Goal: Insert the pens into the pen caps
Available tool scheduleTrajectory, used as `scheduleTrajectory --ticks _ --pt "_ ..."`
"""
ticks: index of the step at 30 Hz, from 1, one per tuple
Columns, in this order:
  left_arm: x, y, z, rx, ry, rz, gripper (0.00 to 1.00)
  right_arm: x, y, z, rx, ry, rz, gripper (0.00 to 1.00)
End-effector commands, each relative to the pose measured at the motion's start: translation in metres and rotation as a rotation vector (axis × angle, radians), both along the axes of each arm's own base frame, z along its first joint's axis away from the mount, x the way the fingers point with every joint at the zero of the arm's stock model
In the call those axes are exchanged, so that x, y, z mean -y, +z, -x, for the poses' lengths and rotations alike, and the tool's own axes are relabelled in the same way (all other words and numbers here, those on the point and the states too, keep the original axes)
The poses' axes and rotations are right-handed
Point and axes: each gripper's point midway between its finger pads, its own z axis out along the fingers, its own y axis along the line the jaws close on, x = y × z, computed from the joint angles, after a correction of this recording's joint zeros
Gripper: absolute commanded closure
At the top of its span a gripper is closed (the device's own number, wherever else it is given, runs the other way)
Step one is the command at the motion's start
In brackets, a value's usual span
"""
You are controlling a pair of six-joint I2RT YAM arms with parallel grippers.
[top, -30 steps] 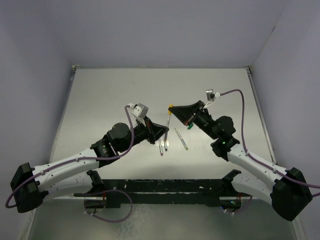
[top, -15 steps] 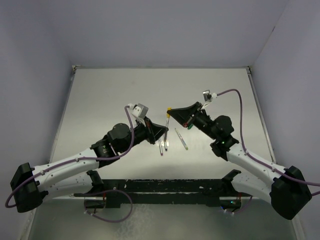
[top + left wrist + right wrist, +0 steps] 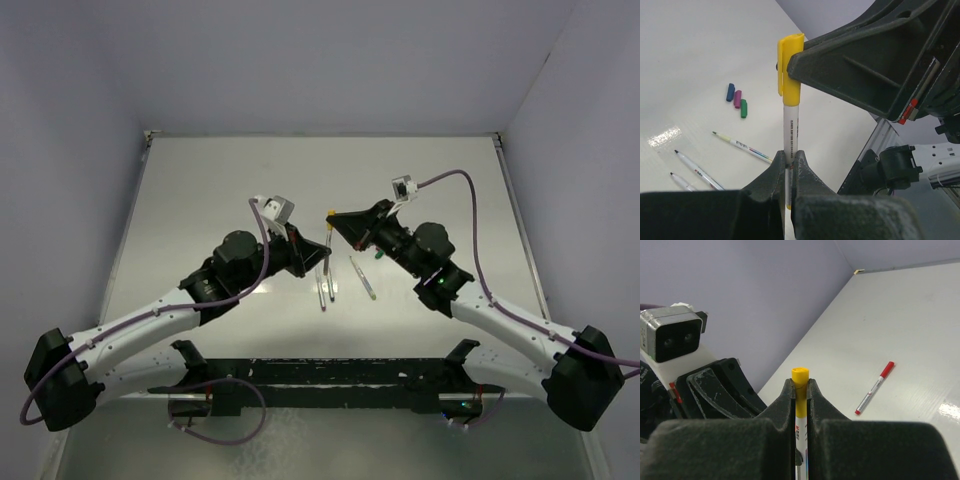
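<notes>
A glossy white table (image 3: 200, 200) (light glinting off it) sits between plain lavender walls (image 3: 300, 60).

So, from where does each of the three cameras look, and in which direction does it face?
Top external: above and behind the arm bases, looking down on the table; both arms, left gripper and right gripper show.
Left wrist: on the left arm, looking along its gripper, shut on the pen; the right gripper shows opposite.
Right wrist: on the right arm, looking along its gripper, shut on the yellow cap, toward the left arm's camera.
Shared: both wrist views show the yellow cap.
</notes>
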Motion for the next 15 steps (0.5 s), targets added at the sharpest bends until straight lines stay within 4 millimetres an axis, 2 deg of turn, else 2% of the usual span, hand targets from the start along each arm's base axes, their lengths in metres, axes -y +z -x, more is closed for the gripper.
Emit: scheduleTrajectory --ticks 1,10,13,15 --pt "-0.030 0.133 -0.030 0.263 0.153 0.299 1.00 -0.014 -0.072 0.032 -0.167 0.123 0.222 1.00" --pt "-0.033 0.139 -0.038 0.285 0.183 0.288 1.00 -0.023 -0.107 0.038 -0.236 0.128 0.341 1.00" --pt "-0.032 0.137 -0.040 0.281 0.182 0.270 1.00 -0.025 -0.109 0.038 -0.236 0.121 0.349 1.00" --pt "-0.031 0.130 -0.041 0.260 0.181 0.245 1.00 -0.023 -0.104 0.032 -0.222 0.090 0.345 1.00"
